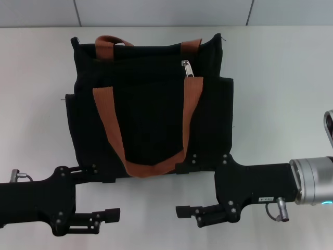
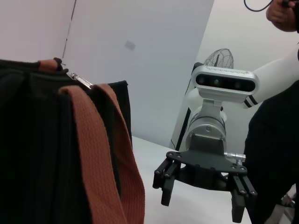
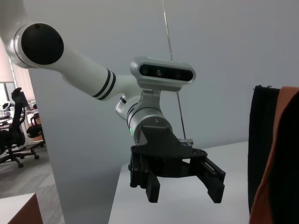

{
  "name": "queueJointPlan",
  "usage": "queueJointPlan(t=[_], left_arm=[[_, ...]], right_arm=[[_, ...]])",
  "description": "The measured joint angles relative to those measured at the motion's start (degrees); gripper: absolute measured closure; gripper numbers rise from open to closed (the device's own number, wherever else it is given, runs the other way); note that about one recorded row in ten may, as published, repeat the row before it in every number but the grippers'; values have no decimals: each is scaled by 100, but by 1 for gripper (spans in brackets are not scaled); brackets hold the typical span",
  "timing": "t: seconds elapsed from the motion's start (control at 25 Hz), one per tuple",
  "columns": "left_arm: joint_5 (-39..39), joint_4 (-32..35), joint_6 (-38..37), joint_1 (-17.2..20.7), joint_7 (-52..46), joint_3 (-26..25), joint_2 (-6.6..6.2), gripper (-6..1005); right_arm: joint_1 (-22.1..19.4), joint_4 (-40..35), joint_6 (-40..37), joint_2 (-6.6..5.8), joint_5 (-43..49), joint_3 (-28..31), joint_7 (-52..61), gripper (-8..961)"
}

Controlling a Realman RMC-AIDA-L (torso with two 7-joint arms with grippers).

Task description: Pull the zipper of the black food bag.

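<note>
The black food bag (image 1: 151, 112) lies on the white table (image 1: 281, 78), its orange-brown straps (image 1: 112, 135) looping toward me. The silver zipper (image 1: 186, 66) pull sits on the bag's far upper edge, right of middle, and also shows in the left wrist view as zipper (image 2: 79, 80). My left gripper (image 1: 106, 192) hangs open at the bag's near left corner. My right gripper (image 1: 182, 190) is open at the near edge under the strap loop, fingers pointing left. Neither holds anything. The left wrist view shows the right gripper (image 2: 202, 207) and the right wrist view the left gripper (image 3: 184, 196).
White table surface stretches to both sides of the bag and behind it. A fan (image 2: 218, 60) and a person's dark sleeve (image 2: 275, 154) stand beyond the table; an office chair (image 3: 16, 130) is off to one side.
</note>
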State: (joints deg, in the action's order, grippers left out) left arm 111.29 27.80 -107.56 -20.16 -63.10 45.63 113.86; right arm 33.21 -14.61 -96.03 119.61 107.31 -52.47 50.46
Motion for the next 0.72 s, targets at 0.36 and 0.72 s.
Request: queueJointPlan(t=[0.36, 0.72], left_arm=[[-28, -10, -44, 14, 56, -88, 27, 220], [-29, -21, -55, 50, 205, -86, 47, 220]], right_arm=[[-32, 171, 79, 10, -31, 22, -166, 144], [-23, 221, 131, 10, -91, 26, -170, 144]])
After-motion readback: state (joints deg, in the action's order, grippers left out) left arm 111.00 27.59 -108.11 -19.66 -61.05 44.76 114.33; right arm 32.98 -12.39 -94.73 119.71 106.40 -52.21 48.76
